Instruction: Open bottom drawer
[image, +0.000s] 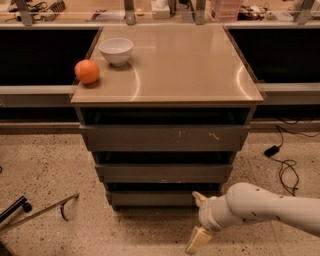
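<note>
Now low at near right, by floor: white-armed two-finger gripper (194, 221), tan fingers apart. Plain grey metal bottom drawer (155, 198) lowest of 3 in cabinet, centre, just left of gripper.

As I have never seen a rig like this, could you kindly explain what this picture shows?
There is one camera view, looking down at the front of a small cabinet; where the camera is mounted is not known. The white arm entering from the lower right belongs to a mobile robot. Its end is the gripper, low near the floor, just in front of the right end of the bottom drawer. Nothing appears to be held. That drawer is the lowest of three grey fronts and looks shut. On the tan cabinet top sit a white bowl and an orange, apart from each other. Cables lie on the floor at right.
</note>
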